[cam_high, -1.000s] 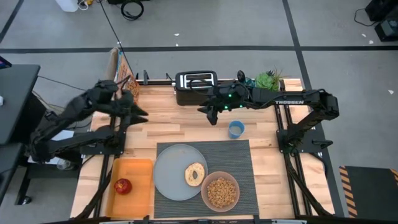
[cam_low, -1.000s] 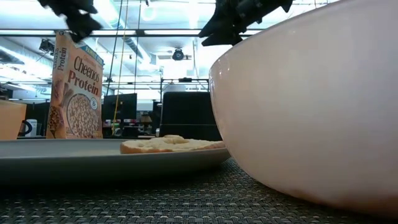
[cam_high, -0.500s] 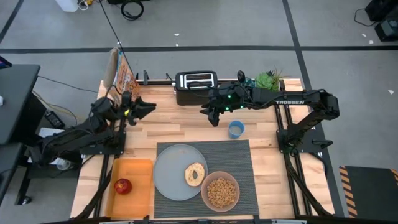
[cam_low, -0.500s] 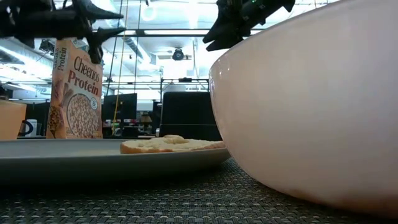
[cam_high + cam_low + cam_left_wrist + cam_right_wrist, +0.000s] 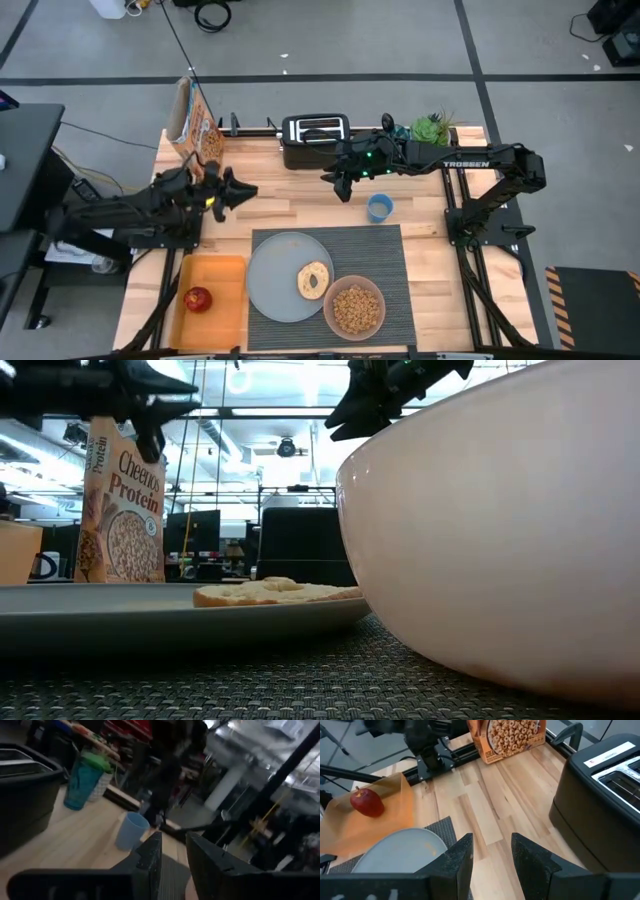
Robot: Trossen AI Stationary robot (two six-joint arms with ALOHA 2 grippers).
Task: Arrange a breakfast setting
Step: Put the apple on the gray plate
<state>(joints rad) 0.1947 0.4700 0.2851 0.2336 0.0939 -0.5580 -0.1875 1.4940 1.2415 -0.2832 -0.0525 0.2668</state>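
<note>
The dark striped placemat (image 5: 385, 255) lies at the table's near middle. On it rest the grey plate (image 5: 275, 280) with a bagel (image 5: 314, 280) and the pinkish bowl (image 5: 354, 308) of brown cereal. A red apple (image 5: 198, 298) lies on the orange tray (image 5: 222, 310) left of the mat. My left gripper (image 5: 250, 190) hovers over bare wood at the left, pointing toward the table's right, its fingers (image 5: 152, 857) a narrow gap apart with nothing between. My right gripper (image 5: 340, 188) hangs open and empty in front of the toaster (image 5: 315, 138).
A cereal box (image 5: 195, 125) stands at the far left corner. A blue cup (image 5: 379, 207) stands just beyond the mat's far right corner, and a green plant (image 5: 432, 128) at the far right. Bare wood lies between the toaster and the mat.
My left arm has sunk and shifted a little toward the table's right and near side, uncovering the cereal box. Its gripper has tipped from slanting down to level, pointing toward the table's right. The gap between its fingers has narrowed. My right arm has kept still.
</note>
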